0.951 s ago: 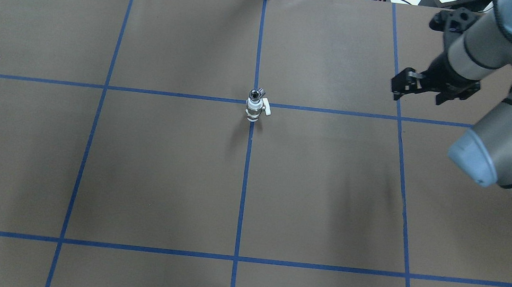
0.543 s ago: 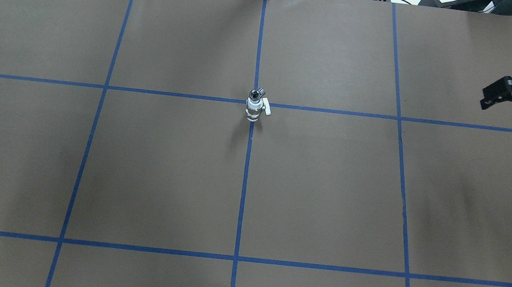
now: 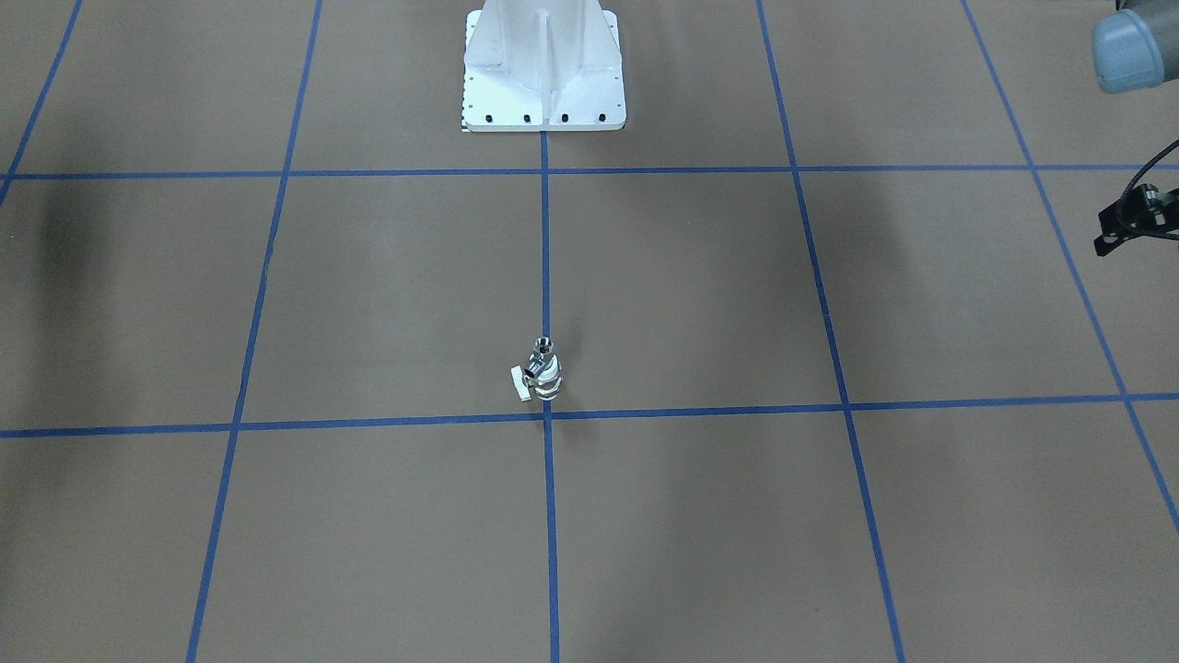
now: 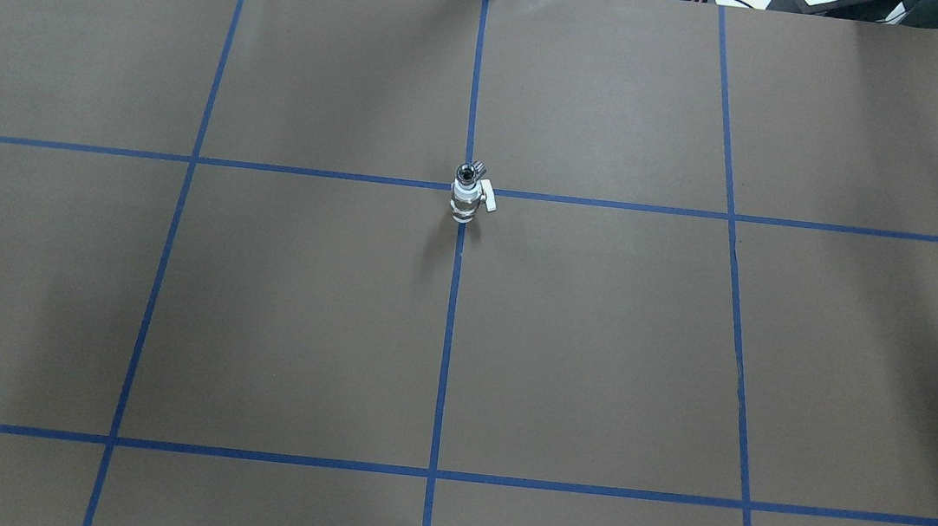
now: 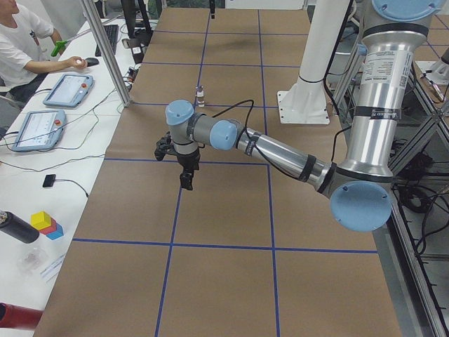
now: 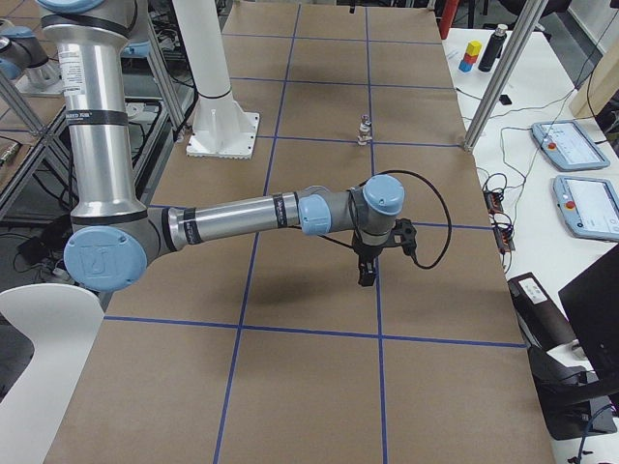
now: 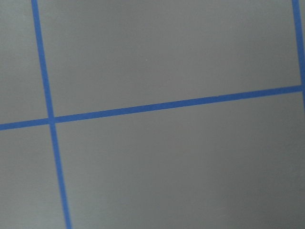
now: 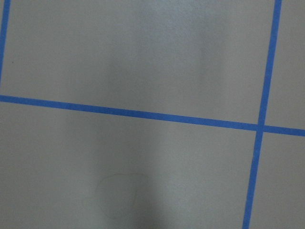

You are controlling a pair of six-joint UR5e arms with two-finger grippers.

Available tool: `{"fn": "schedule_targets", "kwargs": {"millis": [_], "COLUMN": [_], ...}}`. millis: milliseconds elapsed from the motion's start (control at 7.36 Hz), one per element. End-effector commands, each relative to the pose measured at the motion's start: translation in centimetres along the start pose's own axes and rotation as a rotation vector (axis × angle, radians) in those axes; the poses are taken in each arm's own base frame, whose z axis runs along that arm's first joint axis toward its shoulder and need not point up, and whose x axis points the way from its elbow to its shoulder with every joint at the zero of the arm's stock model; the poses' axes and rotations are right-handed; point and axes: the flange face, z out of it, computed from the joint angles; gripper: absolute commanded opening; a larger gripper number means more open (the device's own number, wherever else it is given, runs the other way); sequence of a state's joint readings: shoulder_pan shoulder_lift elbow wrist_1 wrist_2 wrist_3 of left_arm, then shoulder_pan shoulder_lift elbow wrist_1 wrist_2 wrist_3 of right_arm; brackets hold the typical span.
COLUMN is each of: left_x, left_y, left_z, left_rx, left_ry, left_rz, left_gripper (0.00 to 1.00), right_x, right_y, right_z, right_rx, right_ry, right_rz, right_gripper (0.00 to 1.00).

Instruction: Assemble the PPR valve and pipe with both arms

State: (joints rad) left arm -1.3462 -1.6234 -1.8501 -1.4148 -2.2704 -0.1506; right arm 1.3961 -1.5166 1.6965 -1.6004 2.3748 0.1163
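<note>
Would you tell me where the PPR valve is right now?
In the overhead view the PPR valve stands upright mid-table on the centre blue tape line, just beside a crossing, with the pipe on top.

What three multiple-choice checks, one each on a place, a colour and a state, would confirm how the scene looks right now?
1. Where does the PPR valve stand?
A. by the central crossing of the tape lines
B. at the table's near edge
C. in a table corner

2. What colour are the tape lines?
A. red
B. blue
C. yellow

3. How is the valve?
A. lying flat
B. clamped in a gripper
C. upright and untouched, with the pipe on top

Answers:
1 A: the overhead view shows it right at the middle crossing.
2 B: the lines are blue in every view.
3 C: it stands alone, and the side views show the left gripper and the right gripper far off from it.
</note>
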Motion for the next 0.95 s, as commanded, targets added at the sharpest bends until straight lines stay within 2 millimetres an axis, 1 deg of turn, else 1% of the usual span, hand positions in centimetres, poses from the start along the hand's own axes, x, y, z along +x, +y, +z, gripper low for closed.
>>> {"fn": "schedule_targets", "kwargs": {"millis": [0, 136, 408, 679, 815], "left_x": [-2.6, -2.9, -3.2, -2.8, -2.3], "left_y": [1.9, 2.2, 2.1, 1.8, 1.7], "left_z": [0.1, 0.4, 0.8, 0.3, -0.2], "left_rx": [0.002, -0.009, -0.019, -0.002, 0.007], "left_ry": [-0.002, -0.005, -0.013, -0.01, -0.005], "left_rz": [-0.028, 0.064, 0.072, 0.084, 0.092], "left_gripper": [1.0, 1.0, 1.0, 1.0, 1.0], "right_x": [0.4, 0.2, -0.3, -0.5, -0.8], "right_y": [0.2, 0.2, 0.2, 0.2, 0.3], "right_z": [-0.1, -0.3, -0.8, -1.0, -1.5], "right_rx": [0.001, 0.005, 0.017, 0.021, 0.033], "right_ry": [-0.002, -0.001, 0.002, 0.008, 0.022], "right_rz": [0.0, -0.001, 0.012, 0.009, -0.002], "right_gripper": [0.99, 0.99, 0.99, 0.99, 0.99]}}
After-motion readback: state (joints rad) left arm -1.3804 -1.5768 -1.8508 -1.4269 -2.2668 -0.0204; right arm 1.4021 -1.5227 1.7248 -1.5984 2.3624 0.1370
